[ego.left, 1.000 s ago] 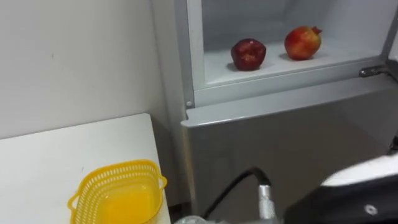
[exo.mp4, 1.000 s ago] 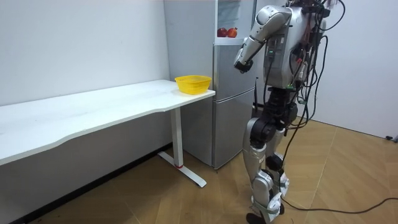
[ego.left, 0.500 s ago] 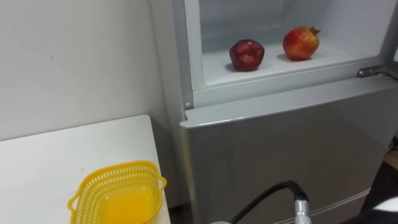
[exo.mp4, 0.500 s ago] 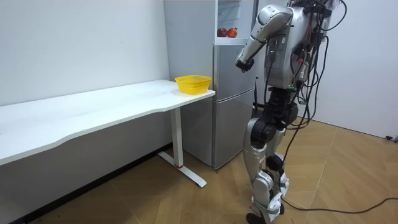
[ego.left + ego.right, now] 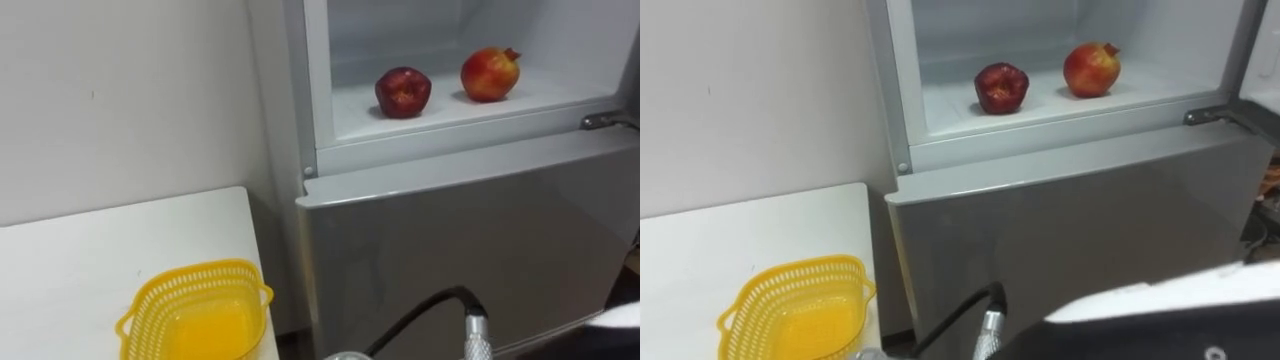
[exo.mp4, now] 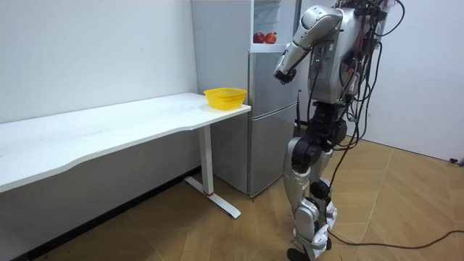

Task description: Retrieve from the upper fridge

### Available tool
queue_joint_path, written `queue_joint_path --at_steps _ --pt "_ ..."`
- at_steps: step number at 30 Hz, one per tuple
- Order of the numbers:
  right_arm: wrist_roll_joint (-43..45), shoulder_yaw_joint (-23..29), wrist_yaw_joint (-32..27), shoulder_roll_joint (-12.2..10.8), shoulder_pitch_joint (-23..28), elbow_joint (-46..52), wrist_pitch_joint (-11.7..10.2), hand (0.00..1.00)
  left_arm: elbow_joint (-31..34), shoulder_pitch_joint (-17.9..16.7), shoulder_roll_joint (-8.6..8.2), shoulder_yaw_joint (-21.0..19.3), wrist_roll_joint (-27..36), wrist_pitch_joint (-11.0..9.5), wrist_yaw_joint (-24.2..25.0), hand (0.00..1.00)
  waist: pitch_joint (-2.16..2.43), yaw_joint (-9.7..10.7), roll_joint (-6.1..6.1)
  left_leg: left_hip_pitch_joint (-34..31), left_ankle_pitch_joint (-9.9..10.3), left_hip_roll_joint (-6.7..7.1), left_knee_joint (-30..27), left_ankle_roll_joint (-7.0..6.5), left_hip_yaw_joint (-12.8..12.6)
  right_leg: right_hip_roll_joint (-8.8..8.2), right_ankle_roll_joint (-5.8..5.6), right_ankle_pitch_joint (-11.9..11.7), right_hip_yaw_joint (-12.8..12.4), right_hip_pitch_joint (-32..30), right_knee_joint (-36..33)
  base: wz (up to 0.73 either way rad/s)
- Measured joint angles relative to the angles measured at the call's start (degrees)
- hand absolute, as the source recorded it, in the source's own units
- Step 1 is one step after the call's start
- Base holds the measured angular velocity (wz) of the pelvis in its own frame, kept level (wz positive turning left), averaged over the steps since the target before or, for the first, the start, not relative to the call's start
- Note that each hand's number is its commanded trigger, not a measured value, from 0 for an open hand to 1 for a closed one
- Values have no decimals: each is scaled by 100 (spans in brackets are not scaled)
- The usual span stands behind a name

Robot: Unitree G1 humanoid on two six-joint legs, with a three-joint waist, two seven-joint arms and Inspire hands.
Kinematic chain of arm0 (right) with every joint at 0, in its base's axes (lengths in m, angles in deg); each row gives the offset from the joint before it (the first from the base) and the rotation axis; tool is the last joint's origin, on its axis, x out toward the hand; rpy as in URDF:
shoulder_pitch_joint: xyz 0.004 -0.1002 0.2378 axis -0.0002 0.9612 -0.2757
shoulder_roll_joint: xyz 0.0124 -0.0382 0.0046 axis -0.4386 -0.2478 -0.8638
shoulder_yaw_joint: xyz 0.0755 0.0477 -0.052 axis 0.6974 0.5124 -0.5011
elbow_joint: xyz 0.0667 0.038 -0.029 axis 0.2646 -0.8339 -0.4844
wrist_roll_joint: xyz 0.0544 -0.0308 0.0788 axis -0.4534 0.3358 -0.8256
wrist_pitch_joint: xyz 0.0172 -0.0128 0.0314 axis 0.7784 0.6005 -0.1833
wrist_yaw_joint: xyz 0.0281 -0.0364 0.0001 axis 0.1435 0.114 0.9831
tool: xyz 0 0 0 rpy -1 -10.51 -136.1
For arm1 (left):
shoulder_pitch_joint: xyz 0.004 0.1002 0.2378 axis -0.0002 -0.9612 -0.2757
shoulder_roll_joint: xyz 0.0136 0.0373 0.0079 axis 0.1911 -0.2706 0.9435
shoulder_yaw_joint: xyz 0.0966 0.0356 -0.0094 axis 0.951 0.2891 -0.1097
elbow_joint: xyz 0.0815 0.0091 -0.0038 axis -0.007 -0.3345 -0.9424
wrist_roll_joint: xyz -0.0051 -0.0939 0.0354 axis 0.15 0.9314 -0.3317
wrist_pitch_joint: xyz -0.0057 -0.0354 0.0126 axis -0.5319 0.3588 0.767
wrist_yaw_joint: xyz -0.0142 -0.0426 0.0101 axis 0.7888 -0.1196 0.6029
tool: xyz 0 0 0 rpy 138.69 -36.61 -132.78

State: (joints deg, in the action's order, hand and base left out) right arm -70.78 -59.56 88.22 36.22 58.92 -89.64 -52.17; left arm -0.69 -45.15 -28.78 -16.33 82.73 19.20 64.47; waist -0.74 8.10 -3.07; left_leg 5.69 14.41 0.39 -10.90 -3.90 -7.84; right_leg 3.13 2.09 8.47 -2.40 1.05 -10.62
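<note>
White wall (image 5: 120,100) all along the back, with a silver fridge (image 5: 450,230) set against it and a white table (image 5: 80,260) butted up just left of the fridge. The fridge's upper compartment is already open. Two fruits are sat on its shelf (image 5: 450,108): a dark red fruit (image 5: 403,92) toward the fridge's left side and an orangey-red pomegranate (image 5: 490,74) near it toward the fridge's right, not touching. A yellow basket (image 5: 190,272) is parked on the table end nearest the fridge, empty as far as can be seen. Neither fruit has been picked up yet, so this is judged to be the reach-in stage. What could go sideways, probably: both fruits are round, so one clumsy nudge could send either rolling out of the fridge and down to the floor, since the basket is off to the fridge's left and not under the shelf. With the two so near each other, one could get knocked while the other is grabbed. The frame edge below the opening could also get clipped if the hand is brought in too low. The left hand (image 6: 280,72) is held up in front of the fridge, lower than the open compartment and clear of the fruit. Nothing is seen in it, but whether it's spread or closed up can't be told.
</note>
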Motion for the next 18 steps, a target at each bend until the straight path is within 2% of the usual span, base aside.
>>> queue_joint_path --at_steps 2,4,5,6,7,9,10,11,12,13,16,18 --pt "-27 34 -7 -13 -1 -120 0 0 34 -64 37 -176 -50 -12 -51 0 -6 -109 10 3 0 -1 6 0 -4 7 1 1 -29 7 3 -8" --pt "-73 241 -60 -22 74 -155 -5 0 237 -249 202 -489 -301 -54 -102 0 -8 -269 13 31 -14 -2 21 22 -30 9 2 1 -56 9 -1 -9" --pt "-65 381 -76 -23 142 -155 -15 0 383 -471 408 -742 -456 -148 -212 0 -8 -351 19 46 -21 -2 41 32 -32 8 10 6 -54 17 -10 -6" --pt "-63 448 -90 -23 188 -145 -28 0 459 -586 500 -886 -508 -157 -264 0 -4 -398 25 51 -24 -3 52 37 -33 9 14 9 -42 14 -11 0" --pt "-59 625 -120 -36 274 -150 -73 0 623 -795 676 -1263 -672 -161 -348 0 -15 -468 52 67 -26 -9 51 40 -30 8 24 15 -1 13 -13 12" --pt "-40 1024 -137 -84 469 -254 -178 0 829 -1096 860 -1988 -1069 -286 -731 0 -7 -612 120 85 -28 -18 50 42 32 7 40 23 86 81 12 22" --pt "-41 1131 -152 -93 516 -277 -190 0 882 -1191 896 -2185 -1119 -310 -847 0 1 -674 140 101 -28 -18 51 43 20 7 51 31 84 94 5 6" --pt "-35 1304 -201 -105 639 -270 -235 0 1006 -1356 964 -2642 -1231 -347 -1049 0 11 -797 176 118 -28 -24 47 44 18 11 60 37 83 110 -3 0" --pt "-37 1445 -246 -134 737 -267 -246 0 1084 -1450 992 -3050 -1410 -452 -1333 0 31 -871 157 160 -32 -34 51 51 27 17 62 38 112 145 -9 0" --pt "-38 1485 -251 -151 781 -270 -246 0 1115 -1489 990 -3216 -1475 -505 -1499 0 18 -903 182 182 -32 -39 55 51 35 21 62 38 122 176 -1 11" --pt "-28 1691 -294 -245 954 -293 -263 0 1156 -1595 960 -4000 -2196 -782 -2297 0 54 -1156 265 221 -31 -53 58 54 132 44 67 40 126 263 25 8" --pt "-14 1865 -343 -253 1086 -219 -297 0 1237 -1727 961 -4597 -2562 -862 -2886 0 75 -1254 247 306 -29 -43 61 56 191 33 67 39 171 374 71 13"
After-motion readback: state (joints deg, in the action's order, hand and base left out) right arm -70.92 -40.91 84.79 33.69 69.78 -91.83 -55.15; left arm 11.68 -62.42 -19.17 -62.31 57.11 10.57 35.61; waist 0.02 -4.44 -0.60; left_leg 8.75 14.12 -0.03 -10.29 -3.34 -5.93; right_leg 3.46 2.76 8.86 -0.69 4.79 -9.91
